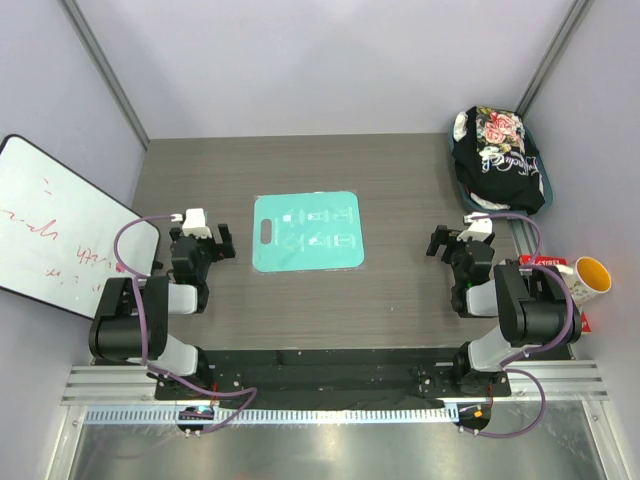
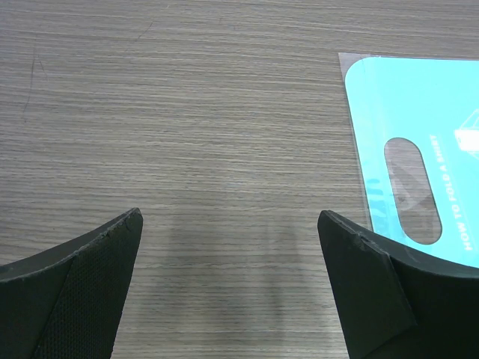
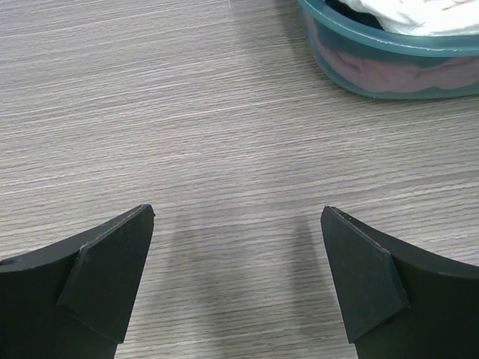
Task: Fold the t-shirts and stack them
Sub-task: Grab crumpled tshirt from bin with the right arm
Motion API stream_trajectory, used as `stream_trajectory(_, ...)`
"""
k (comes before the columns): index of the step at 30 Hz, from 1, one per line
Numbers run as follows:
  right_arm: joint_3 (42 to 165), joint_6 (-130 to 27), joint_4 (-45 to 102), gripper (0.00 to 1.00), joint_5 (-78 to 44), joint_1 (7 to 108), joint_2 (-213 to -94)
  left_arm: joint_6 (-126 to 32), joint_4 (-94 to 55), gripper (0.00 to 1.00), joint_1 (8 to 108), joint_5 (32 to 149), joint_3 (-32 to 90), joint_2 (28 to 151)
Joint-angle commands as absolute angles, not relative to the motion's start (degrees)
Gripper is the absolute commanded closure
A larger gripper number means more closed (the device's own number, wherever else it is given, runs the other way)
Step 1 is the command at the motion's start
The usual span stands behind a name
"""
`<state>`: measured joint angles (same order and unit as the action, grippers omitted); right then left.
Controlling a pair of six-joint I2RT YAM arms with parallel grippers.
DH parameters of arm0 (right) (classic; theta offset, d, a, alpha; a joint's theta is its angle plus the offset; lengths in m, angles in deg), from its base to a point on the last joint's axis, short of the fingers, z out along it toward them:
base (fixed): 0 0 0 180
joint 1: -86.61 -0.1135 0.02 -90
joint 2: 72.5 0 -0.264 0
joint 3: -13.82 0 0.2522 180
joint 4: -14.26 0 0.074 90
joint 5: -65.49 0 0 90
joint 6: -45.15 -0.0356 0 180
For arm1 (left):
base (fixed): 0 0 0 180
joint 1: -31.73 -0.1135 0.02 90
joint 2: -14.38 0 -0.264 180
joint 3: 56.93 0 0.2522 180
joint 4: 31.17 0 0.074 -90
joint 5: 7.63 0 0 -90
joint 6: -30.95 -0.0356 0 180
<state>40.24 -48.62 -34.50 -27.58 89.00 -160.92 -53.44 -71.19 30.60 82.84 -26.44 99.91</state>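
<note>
The table (image 1: 400,190) shows matt grey wood grain. The teal board (image 1: 306,231) is smooth, glossy plastic. The t-shirts (image 1: 498,150) are soft cloth in a translucent plastic basin (image 3: 374,67).

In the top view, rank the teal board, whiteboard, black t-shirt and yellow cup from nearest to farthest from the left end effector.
1. teal board, just right of the left end effector.
2. whiteboard, against the left wall.
3. black t-shirt, far right corner.
4. yellow cup, right edge.
</note>
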Motion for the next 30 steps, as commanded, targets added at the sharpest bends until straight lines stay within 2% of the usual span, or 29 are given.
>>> stream_trajectory(1, 41.64, -48.45, -38.07, 0.0, -27.94, 88.81, -160.39, -53.16, -74.98, 0.0, 30.67, 81.84, -25.15, 99.98)
stream_trajectory(17, 40.77, -47.76, -40.18, 0.0, -27.59, 88.46, -160.57, -53.16, -75.06, 0.0, 30.59, 81.76, -25.24, 99.98)
stream_trajectory(19, 39.97, -46.26, -41.67, 0.0, -22.96, 88.28, -159.7, -53.51, -75.33, 0.0, 30.67, 82.11, -25.33, 99.89)
stream_trajectory(20, 39.97, -45.21, -40.89, 0.0, -21.1, 88.28, -158.73, -54.2, -74.72, 0.0, 30.76, 85.85, -25.07, 98.94)
stream_trajectory(24, 43.82, -43.45, -29.75, 0.0, -16.09, 88.19, -152.24, -58.78, -59.38, 0.0, 30.76, 99.46, -20.6, 91.32)
stream_trajectory(26, 50.64, -40.91, -15.28, 0.0, -9.6, 88.28, -148.12, -64.91, -44.48, 0.0, 30.76, 104.49, -13.84, 88.22)
stream_trajectory(27, 53.39, -33.85, -9.48, 0.0, -5.74, 88.02, -147.57, -66.76, -40.21, 0.0, 30.67, 107.56, -11.64, 86.12)
stream_trajectory(28, 56.38, -33.26, 0.93, 0.0, -3.36, 88.01, -147.39, -68.87, -37.3, 0.0, 30.67, 107.68, -7.53, 85.05)
stream_trajectory(30, 66.92, -34.91, 11.27, 0.0, -6.66, 88.01, -149.57, -71.95, -27.73, 0.0, 30.67, 108.03, -3.2, 83.55)
